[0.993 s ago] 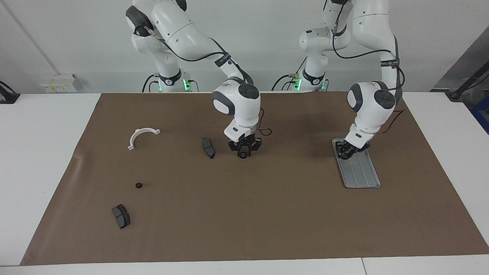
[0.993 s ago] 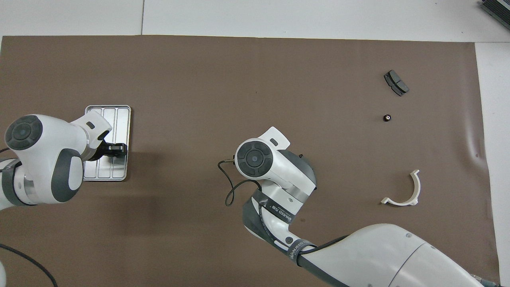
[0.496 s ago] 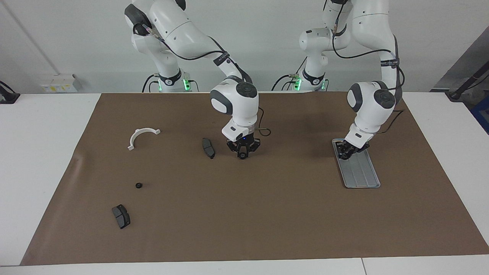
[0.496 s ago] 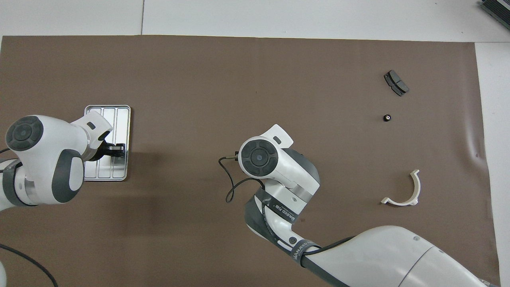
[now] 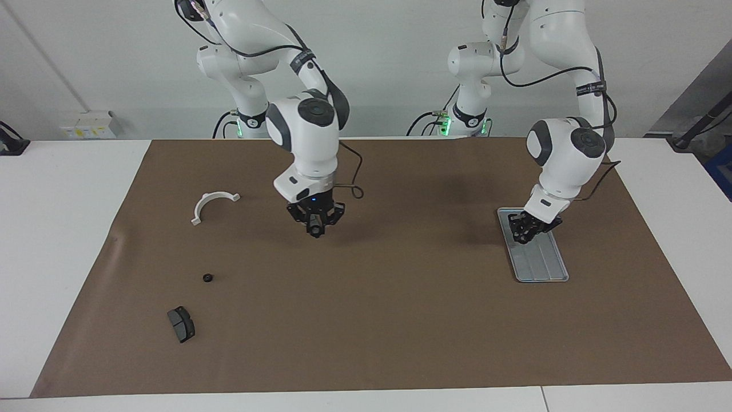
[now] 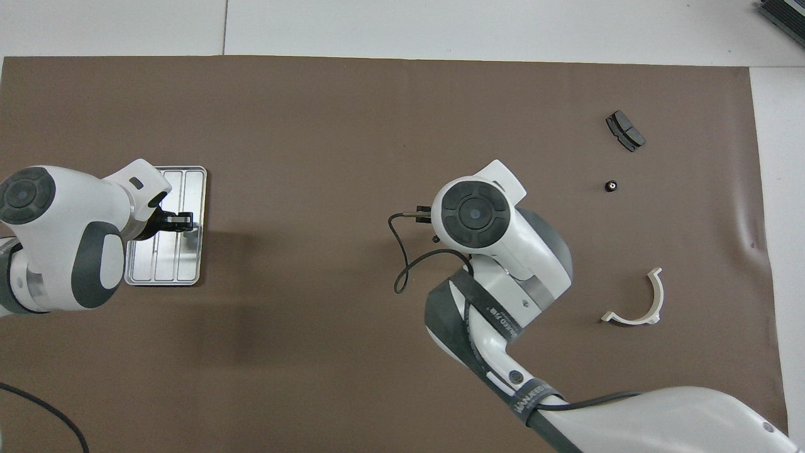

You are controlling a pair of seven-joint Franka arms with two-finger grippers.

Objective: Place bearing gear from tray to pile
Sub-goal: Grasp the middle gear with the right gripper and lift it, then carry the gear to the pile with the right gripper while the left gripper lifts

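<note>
Right end effector point(image 5: 315, 224): hangs well above the middle of the brown-covered bench point(image 5: 400, 332), at the edge of the pile. It looks pinched shut on a small dark round part, which I take to be the bearing gear point(image 5: 314, 231). The overhead view is no help, since the wrist covers the tips.

Pile around it:
- white plastic half-ring bracket point(image 5: 205, 201), nearer the robots, toward the right arm's end
- second small black round part point(image 5: 208, 278), farther out
- dark grey brake pad point(image 5: 181, 324), farthest out

All are well apart from each other.

Left end effector point(image 5: 529, 226): low over the middle of the grooved silver-grey metal tray point(image 5: 543, 264). It is partly open, but I can't tell whether it holds anything. The rest of the tray looks bare.

Step in hand, as I read it, is carrying the gear into the pile and releasing it. To do that well:
- Go toward the right arm's end, into the open patch between the bracket and the loose round part.
- Descend until the gear is almost touching the bench before opening, because a round part will roll if dropped.
- Open fully, then lift straight up so the fingers don't drag it.
- The spot directly beneath the end effector is hidden, so don't release here.
</note>
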